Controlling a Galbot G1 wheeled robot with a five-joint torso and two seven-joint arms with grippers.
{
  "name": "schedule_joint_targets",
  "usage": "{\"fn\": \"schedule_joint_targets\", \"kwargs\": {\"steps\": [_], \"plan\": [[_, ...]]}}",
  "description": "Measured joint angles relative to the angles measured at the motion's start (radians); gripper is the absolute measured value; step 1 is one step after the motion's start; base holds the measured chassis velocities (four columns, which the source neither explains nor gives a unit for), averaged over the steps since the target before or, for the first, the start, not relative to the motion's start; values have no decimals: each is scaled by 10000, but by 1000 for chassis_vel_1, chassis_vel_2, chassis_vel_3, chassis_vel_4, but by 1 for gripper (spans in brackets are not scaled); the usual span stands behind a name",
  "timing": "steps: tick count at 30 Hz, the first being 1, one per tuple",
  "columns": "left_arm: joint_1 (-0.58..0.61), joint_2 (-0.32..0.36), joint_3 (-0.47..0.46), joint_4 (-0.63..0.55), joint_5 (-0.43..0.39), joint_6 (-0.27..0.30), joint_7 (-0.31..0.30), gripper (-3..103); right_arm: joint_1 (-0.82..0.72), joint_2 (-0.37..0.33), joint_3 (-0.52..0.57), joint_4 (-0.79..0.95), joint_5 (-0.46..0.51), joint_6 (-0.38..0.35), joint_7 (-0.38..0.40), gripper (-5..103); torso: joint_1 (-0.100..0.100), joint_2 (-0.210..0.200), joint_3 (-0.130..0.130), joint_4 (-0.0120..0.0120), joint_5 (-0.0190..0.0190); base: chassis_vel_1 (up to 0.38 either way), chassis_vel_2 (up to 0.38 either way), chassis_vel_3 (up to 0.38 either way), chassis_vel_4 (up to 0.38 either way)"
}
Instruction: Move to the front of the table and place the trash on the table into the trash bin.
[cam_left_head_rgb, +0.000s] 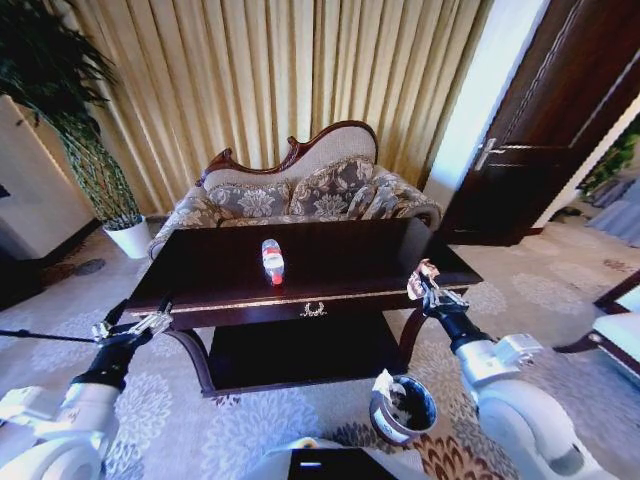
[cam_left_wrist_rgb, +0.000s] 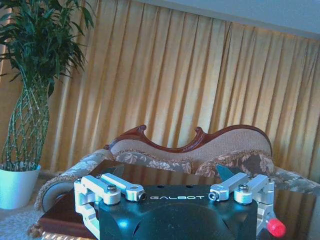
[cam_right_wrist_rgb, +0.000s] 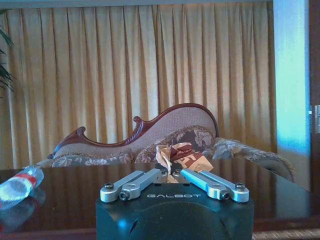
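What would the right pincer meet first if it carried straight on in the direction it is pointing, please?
Nothing new: the right pincer already closes on a crumpled wrapper at the right front of the table. Straight on, the tabletop looks free, then the sofa behind, though depth is hard to judge.

gold curtains (cam_left_head_rgb: 250, 80) | floral sofa (cam_left_head_rgb: 300, 190) | patterned carpet (cam_left_head_rgb: 180, 420) | dark door (cam_left_head_rgb: 560, 110) | potted plant (cam_left_head_rgb: 90, 160)

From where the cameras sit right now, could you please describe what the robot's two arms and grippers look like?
Both arms have rounded white shells that turn into black ribbed wrists. The left gripper and right gripper share one design: a glossy black housing marked GALBOT in pale letters, with silver metal linkage bars and round bolts leading to the fingers. A thin black cable or rod runs off sideways near the left wrist.
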Motion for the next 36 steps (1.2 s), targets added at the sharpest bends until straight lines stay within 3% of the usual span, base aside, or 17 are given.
{"fn": "schedule_joint_targets", "kwargs": {"steps": [7, 12, 14, 19, 27, 36], "plan": [[-15, -1, 46, 0, 25, -11, 3, 100, -75, 196, -406, -925, -451, 92, -63, 0, -11, 10, -7, 2, -2, 115, -123, -105, 123], [-56, -9, 175, 0, 130, -14, 5, 100, 65, 274, -865, -3192, -492, -688, -164, 0, -7, 2, 0, -1, 2, 0, 0, 0, 0], [-72, -5, 193, 0, 143, -14, 5, 100, 502, 291, -1123, -4866, -533, -890, -135, 0, 6, -4, 4, 1, 3, 0, 0, 0, 0], [-5, 11, 183, 0, 143, -14, 2, 100, 1588, 418, -1477, -7900, -603, -751, 66, 0, 6, -5, 3, 0, 3, -19, 24, 34, -24], [67, 22, 218, 0, 216, -75, 19, 100, 3583, 1027, -2014, -10798, -918, -493, 213, -2, -5, 2, -1, 2, 2, 0, 0, 0, 0], [192, -41, 100, 0, 221, -212, 61, 100, 4030, 1372, -2240, -11250, -1449, -469, 328, 30, -1, 1, -1, -1, 0, 0, 0, 0, 0]]}}
